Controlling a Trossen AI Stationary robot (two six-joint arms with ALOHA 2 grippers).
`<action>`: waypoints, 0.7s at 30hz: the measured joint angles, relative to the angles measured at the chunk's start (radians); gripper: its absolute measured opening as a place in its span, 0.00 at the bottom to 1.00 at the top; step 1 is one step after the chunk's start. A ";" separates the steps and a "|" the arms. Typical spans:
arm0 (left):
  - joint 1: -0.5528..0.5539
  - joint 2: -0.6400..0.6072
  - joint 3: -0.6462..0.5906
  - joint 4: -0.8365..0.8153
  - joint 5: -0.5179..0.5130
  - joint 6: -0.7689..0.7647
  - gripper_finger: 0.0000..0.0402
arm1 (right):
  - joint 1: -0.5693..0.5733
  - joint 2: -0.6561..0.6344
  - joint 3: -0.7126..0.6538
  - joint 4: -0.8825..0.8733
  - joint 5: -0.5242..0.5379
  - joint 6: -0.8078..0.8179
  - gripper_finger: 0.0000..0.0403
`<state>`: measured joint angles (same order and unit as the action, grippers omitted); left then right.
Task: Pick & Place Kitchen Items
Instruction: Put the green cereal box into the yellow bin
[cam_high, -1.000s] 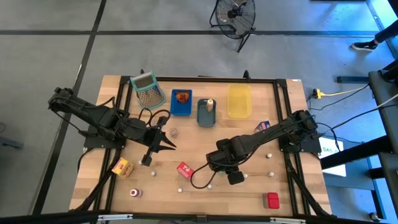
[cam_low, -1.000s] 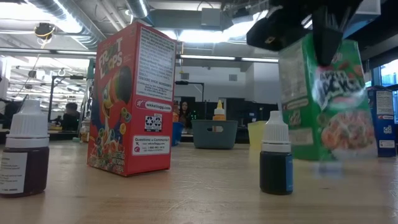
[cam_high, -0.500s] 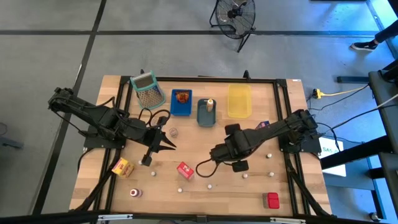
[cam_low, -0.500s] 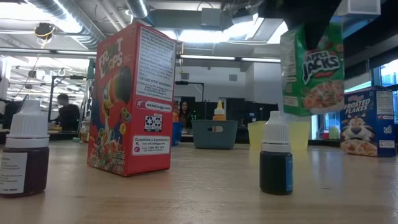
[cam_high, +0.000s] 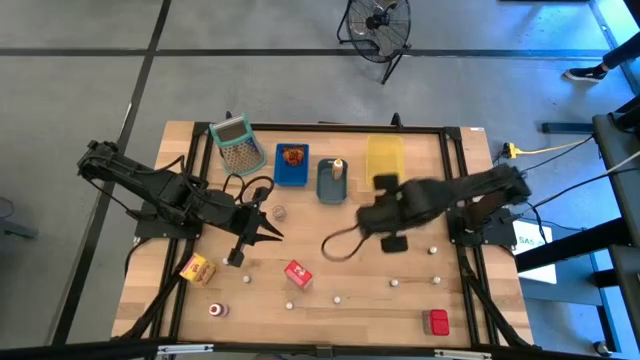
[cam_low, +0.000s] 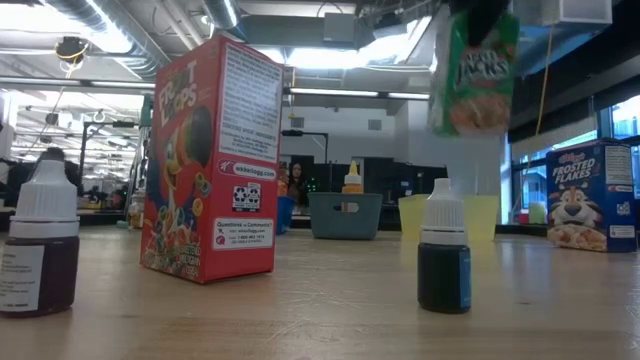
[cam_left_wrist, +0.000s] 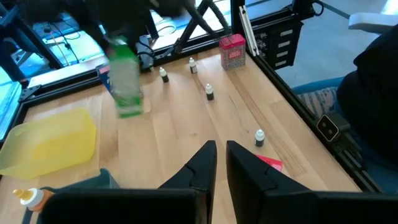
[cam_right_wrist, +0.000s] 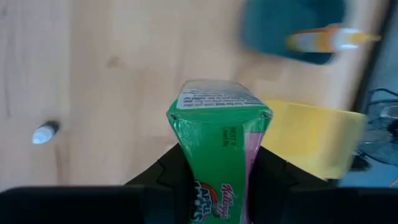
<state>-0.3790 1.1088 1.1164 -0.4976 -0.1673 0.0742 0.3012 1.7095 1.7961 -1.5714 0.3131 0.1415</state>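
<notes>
- Wooden table (cam_high: 330, 220): trays in a row along its far edge, small groceries scattered over the near half.
- Right arm reaches in over the table's middle right; right gripper (cam_right_wrist: 219, 163) pinches a green Apple Jacks carton (cam_right_wrist: 219, 134) between both fingers, carton lifted clear of the wood, near the yellow tray (cam_high: 385, 160). In the low view the carton (cam_low: 472, 70) hangs high above the bottles.
- Left arm waits at table's left; left gripper (cam_left_wrist: 220, 155) has its fingers pressed together, holding nothing.
- Grey-green mesh basket (cam_high: 237, 146) at the far left corner, then blue tray (cam_high: 292, 165), grey tray (cam_high: 332, 182) with an orange-capped bottle (cam_high: 338, 165) inside.
- Red Froot Loops carton (cam_low: 212, 160) stands upright on the near half, close to the low camera.
- Blue Frosted Flakes carton (cam_low: 588, 195) upright at far right of the low view.
- Yellow-orange carton (cam_high: 195, 268) near the left front.
- Red carton (cam_high: 436, 321) at the right front corner.
- Dark dropper bottle (cam_low: 444, 250), white cap, upright, alone.
- Another white-capped bottle (cam_low: 38, 240), brownish, at the low view's left edge.
</notes>
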 joint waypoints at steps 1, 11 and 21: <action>0.000 0.000 0.000 0.000 0.000 0.000 0.08 | -0.010 -0.032 0.000 0.000 0.020 0.000 0.30; 0.000 0.000 0.000 0.000 0.000 0.000 0.08 | -0.199 -0.319 0.000 0.000 0.205 0.034 0.30; 0.002 0.000 0.000 0.008 -0.039 -0.008 0.08 | -0.531 -0.321 0.000 0.057 0.149 0.215 0.30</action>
<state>-0.3775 1.1088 1.1164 -0.4896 -0.2067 0.0659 -0.2294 1.3886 1.7962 -1.5143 0.4617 0.3567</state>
